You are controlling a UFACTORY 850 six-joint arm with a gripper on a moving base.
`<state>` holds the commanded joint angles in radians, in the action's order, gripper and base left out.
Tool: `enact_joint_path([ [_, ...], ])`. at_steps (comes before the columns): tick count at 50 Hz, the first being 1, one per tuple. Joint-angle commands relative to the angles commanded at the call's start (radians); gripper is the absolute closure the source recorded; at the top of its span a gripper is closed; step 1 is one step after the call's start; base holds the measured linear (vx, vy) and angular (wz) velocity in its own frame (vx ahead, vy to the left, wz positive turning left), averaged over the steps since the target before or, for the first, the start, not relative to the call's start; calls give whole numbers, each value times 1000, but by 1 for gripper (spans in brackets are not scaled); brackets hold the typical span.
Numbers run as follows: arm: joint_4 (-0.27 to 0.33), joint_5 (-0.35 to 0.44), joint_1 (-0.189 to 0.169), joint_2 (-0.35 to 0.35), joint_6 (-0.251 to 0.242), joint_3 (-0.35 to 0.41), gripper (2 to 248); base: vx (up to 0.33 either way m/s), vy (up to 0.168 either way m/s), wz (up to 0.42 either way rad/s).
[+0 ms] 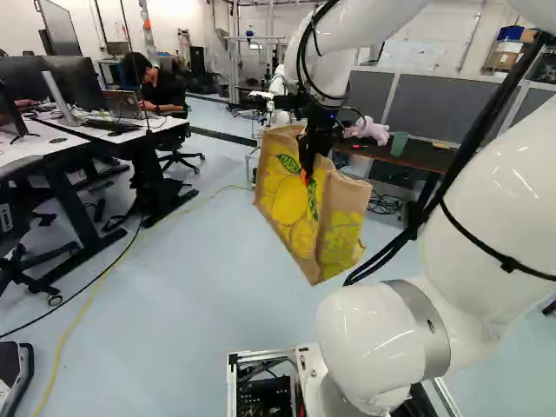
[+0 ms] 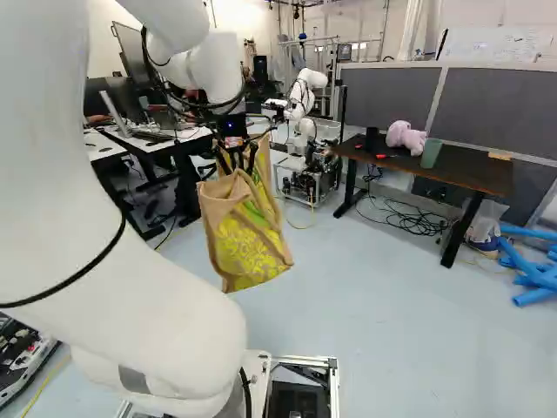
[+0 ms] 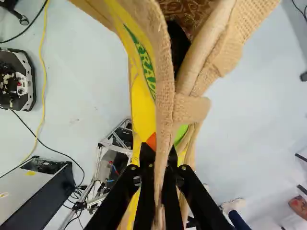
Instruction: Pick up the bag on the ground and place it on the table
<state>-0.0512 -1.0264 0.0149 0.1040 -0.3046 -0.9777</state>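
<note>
Tool (image 3: 160,154) clenched on bag (image 2: 250,244), cloth pinched btwn fingers. Bag in midair, hanging below tool, well apart from desk (image 2: 474,175), which is to its R & prob further fwd. Next: swing R/fwd, bag bottom must clear desk edge.

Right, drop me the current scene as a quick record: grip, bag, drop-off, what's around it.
gripper: shut on a strip at the mouth of the bag, fingers on both sides
bag: yellow and tan shopping bag, hanging in the air, tilted, mouth up
drop_off: dark table, probably; bag not on it
on_table: pink plush toy beside green cup
under_table: tangled black cables
beside_table: blue foam tubes, at the right of the right base view
background: another robot
</note>
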Motion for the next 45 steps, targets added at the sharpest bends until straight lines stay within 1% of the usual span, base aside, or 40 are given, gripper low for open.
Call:
enact_joint_path([
  [24, 0, -78, -1, 0, 0, -83, 228, 0, 0, 0],
  [38, 0, -105, -2, 6, 0, -125, 228, 0, 0, 0],
  [45, 0, -111, -2, 9, 0, -133, 228, 0, 0, 0],
])
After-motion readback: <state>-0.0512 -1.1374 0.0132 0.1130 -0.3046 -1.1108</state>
